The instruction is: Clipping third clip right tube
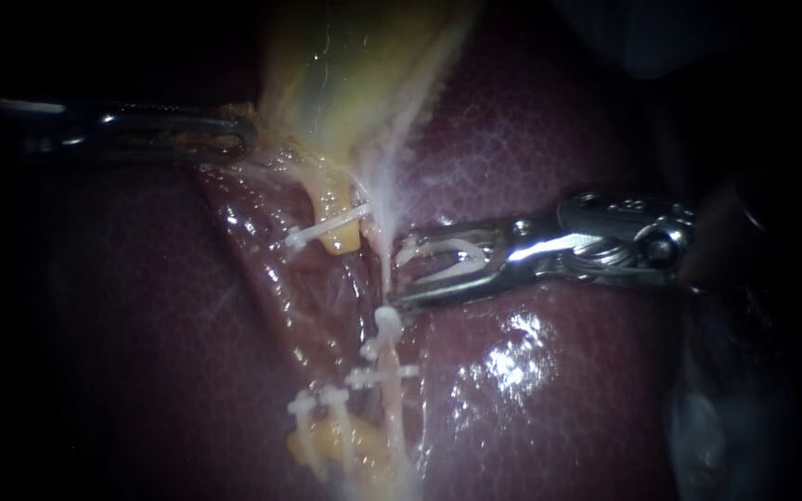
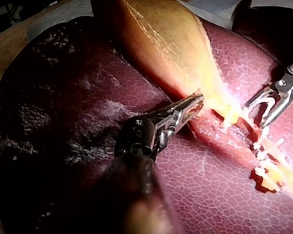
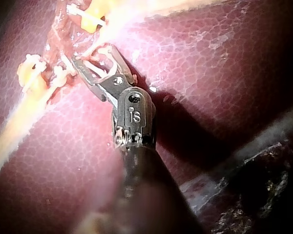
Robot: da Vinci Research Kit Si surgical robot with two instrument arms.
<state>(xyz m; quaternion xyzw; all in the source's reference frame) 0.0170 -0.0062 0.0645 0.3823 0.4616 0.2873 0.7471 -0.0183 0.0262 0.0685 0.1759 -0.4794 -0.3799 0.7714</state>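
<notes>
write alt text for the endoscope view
The right instrument holds an open white clip in its pincer at the right tube, above two clips already on it. The left instrument grips the edge of the gallbladder over the dark red liver.

Dark red liver (image 1: 549,139) with fine netted pattern, pale yellow gallbladder (image 1: 345,65), white clip (image 1: 438,250)

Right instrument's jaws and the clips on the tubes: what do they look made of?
Jaws of the right instrument: bare metal, polished, judging by the silver colour and bright mirror-like glints. The clips on the tubes: probably plastic, since they are opaque white and dull with no metallic shine. The loaded clip held between the jaws looks like the same white material.
</notes>
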